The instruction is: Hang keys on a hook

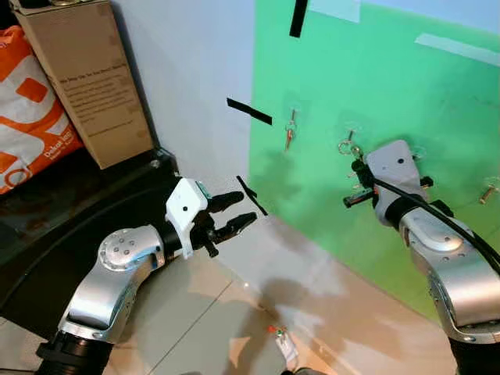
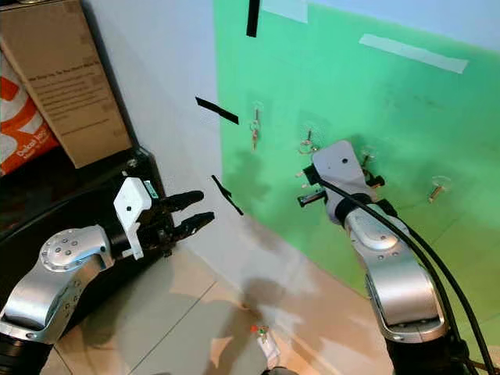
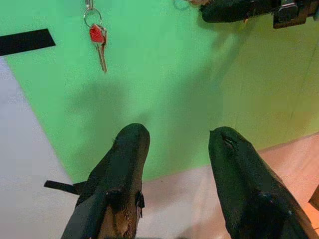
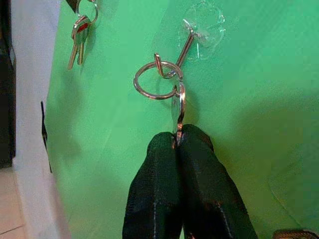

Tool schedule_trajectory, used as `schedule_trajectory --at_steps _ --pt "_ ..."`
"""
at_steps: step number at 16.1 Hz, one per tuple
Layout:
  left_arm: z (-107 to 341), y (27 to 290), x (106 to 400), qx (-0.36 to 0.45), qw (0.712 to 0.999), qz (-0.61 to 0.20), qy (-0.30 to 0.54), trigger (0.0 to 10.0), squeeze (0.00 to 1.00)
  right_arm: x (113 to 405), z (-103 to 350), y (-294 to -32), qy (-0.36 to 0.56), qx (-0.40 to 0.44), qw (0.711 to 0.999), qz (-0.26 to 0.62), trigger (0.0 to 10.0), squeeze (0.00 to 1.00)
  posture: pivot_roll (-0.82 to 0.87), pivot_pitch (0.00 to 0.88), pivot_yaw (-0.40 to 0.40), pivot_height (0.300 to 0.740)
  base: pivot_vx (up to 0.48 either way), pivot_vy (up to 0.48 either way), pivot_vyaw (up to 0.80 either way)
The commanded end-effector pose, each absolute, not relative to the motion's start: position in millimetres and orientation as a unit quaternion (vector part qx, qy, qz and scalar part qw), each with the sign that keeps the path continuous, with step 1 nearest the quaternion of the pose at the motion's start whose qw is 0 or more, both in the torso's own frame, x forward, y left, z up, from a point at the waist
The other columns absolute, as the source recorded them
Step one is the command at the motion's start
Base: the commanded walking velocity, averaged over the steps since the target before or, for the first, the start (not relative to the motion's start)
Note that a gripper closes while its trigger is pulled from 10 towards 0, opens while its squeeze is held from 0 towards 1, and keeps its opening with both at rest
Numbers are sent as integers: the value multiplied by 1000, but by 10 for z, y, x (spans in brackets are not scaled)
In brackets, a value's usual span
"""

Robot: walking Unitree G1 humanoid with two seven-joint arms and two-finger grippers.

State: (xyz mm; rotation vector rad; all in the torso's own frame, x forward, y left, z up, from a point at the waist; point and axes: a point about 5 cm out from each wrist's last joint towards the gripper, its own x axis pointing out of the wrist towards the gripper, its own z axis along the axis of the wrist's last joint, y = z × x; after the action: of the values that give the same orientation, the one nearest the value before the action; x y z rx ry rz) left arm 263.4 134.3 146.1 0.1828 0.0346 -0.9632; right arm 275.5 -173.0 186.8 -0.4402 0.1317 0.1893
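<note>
Your right gripper (image 4: 178,142) pinches a small silver key (image 4: 177,112) tight between its black fingers. You hold it up so its round metal ring (image 4: 154,79) sits over the clear stick-on hook (image 4: 192,35) on the green board (image 4: 249,99). Your left gripper (image 3: 177,142) waits open wide and empty. Farther off, a red-topped key (image 3: 98,40) hangs already. The brown cardboard box (image 1: 86,78) has writing too small to read.
</note>
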Motion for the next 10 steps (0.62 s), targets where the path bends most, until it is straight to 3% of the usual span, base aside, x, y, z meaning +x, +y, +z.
schedule_trajectory --at_steps 1,10 --pt "1465 1352 2642 94 880 -465 21 10000 0 2732 1902 -1828 61 -222 971 69 10000 0 5 0 6 740 0 0 0" --pt "1511 1329 2645 93 879 -468 11 10000 0 2726 1734 -1598 77 -192 973 100 10000 0 10 0 -5 740 0 0 0"
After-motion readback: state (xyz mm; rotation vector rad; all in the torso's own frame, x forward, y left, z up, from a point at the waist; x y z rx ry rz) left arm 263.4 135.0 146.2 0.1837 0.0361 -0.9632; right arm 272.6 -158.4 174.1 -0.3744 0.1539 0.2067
